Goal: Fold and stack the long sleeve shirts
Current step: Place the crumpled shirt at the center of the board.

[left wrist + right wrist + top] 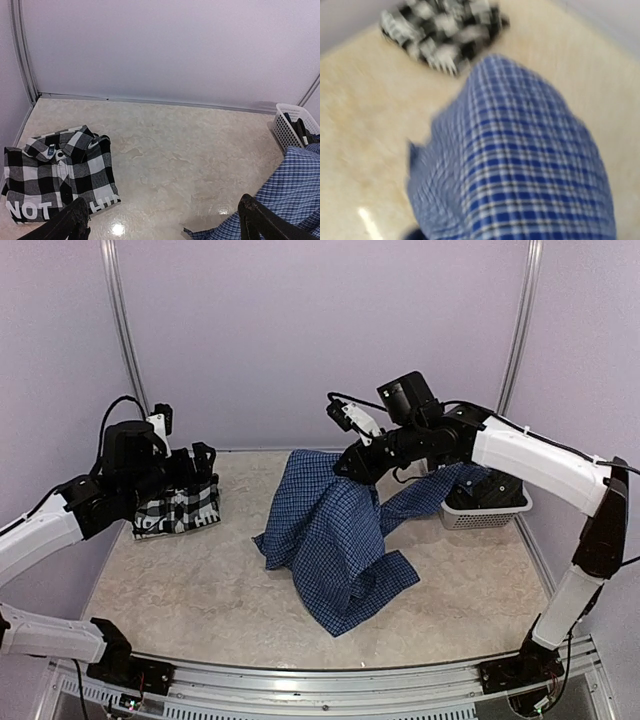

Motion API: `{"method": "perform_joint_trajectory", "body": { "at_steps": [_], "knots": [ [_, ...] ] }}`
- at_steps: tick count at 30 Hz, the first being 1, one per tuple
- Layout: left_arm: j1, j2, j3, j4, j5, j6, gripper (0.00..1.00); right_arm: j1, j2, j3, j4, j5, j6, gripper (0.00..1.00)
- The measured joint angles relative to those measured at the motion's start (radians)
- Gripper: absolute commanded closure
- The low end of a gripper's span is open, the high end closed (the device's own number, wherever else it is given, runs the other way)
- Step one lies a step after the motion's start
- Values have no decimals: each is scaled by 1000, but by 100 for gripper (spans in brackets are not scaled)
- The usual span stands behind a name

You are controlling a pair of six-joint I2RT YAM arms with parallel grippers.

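Holding blue shirt point(330, 535) up over desk point(190, 595) centre, we pinch cloth in right fingers point(352, 468); left fingers point(75, 220) spread above folded plaid shirt point(178, 510), far-left corner. Risk: sleeve trailing by basket point(485, 516) snags, tipping it.

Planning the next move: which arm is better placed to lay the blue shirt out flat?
Right, probably. The right gripper is shut on the blue shirt and holds it lifted and draped at centre. The left gripper hangs open over the folded plaid shirt, holding nothing.
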State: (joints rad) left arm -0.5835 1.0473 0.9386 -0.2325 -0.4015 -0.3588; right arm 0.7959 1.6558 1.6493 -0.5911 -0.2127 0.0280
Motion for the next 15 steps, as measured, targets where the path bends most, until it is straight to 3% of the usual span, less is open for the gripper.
{"method": "perform_joint_trajectory", "body": {
  "at_steps": [3,8,15],
  "knots": [
    [-2,23,-28,29,53,0,1,-37,101,-3,11,-8,48,70],
    [-26,117,-59,92,122,1,1,-116,181,-25,5,74,96,33],
    [-55,348,-57,174,279,29,3,-132,64,-210,14,79,91,18]
  ]
}}
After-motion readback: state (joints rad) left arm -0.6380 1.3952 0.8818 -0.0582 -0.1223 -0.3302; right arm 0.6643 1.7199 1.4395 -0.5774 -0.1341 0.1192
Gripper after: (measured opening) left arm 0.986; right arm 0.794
